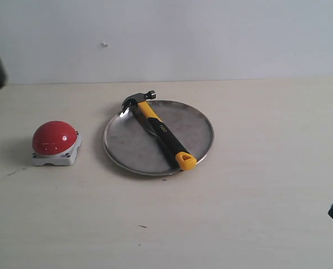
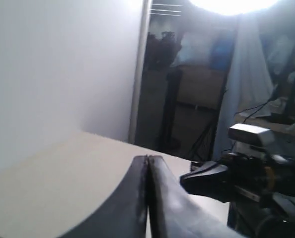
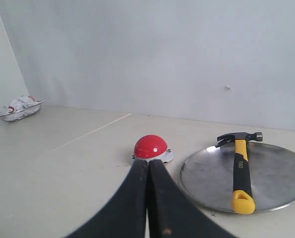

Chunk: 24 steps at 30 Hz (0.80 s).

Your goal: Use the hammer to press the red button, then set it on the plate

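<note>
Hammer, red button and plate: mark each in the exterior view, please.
hammer (image 1: 165,136), exterior view, black middle of its handle.
red button (image 1: 54,137), exterior view, centre of the dome.
plate (image 1: 195,129), exterior view, bare surface right of the handle.

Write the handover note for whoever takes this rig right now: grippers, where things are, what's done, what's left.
Left gripper: shut, holding nothing, away from the task's things.
Right gripper: shut, holding nothing, short of the button and plate.
Hammer: lying across the plate, head at the far rim, handle end at the near rim.
Red button: on the table, left of the plate and apart from it.
Done: hammer is on the plate.
Left: nothing visible. The pictures cannot show whether the button was pressed, so check that.
</note>
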{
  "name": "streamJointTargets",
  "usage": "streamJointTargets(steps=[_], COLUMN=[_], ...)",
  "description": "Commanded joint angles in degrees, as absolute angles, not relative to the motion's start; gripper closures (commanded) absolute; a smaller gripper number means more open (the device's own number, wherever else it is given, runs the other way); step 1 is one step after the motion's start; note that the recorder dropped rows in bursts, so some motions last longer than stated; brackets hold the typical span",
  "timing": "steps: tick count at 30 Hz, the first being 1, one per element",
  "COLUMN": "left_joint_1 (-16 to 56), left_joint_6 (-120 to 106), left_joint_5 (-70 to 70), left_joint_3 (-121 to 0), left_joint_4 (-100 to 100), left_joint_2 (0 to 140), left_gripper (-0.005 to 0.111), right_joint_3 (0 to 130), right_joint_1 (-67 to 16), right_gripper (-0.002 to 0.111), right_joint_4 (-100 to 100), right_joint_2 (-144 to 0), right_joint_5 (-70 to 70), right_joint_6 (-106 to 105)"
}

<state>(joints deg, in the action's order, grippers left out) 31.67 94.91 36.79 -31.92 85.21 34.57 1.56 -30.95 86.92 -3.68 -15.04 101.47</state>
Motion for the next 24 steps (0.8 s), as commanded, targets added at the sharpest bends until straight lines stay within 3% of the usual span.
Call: streamJointTargets(steps=[1, 4, 8, 12, 15, 18, 24], left_joint_1=[32.0, 32.0, 31.9, 25.1, 19.1, 14.7, 13.8], left_joint_6=[94.3, 94.3, 101.8, 113.0, 116.3, 116.3, 116.3], left_joint_5=[41.9, 40.2, 22.7, 8.3, 7.3, 8.2, 5.5], left_joint_3=[-31.8, -31.8, -29.6, -15.9, -10.0, -6.5, -6.5], left_joint_4=[86.3, 86.8, 86.8, 85.1, 83.6, 83.1, 83.1], left_joint_2=[27.1, 24.2, 23.0, 10.5, 1.0, 0.4, 1.7], left_gripper=[0.107, 0.107, 0.107, 0.107, 0.107, 0.107, 0.107], right_joint_3=[1.5, 1.5, 1.5, 1.5, 1.5, 1.5, 1.5], right_joint_1=[-30.7, -30.7, -30.7, -30.7, -30.7, -30.7, -30.7], right_gripper=[0.108, 0.108, 0.108, 0.108, 0.108, 0.108, 0.108], right_joint_4=[87.1, 87.1, 87.1, 87.1, 87.1, 87.1, 87.1], right_joint_2=[-3.4, -3.4, -3.4, -3.4, -3.4, -3.4, -3.4], right_joint_5=[-15.1, -15.1, -15.1, -15.1, -15.1, -15.6, -16.5], right_joint_6=[100.9, 100.9, 100.9, 100.9, 100.9, 100.9, 100.9])
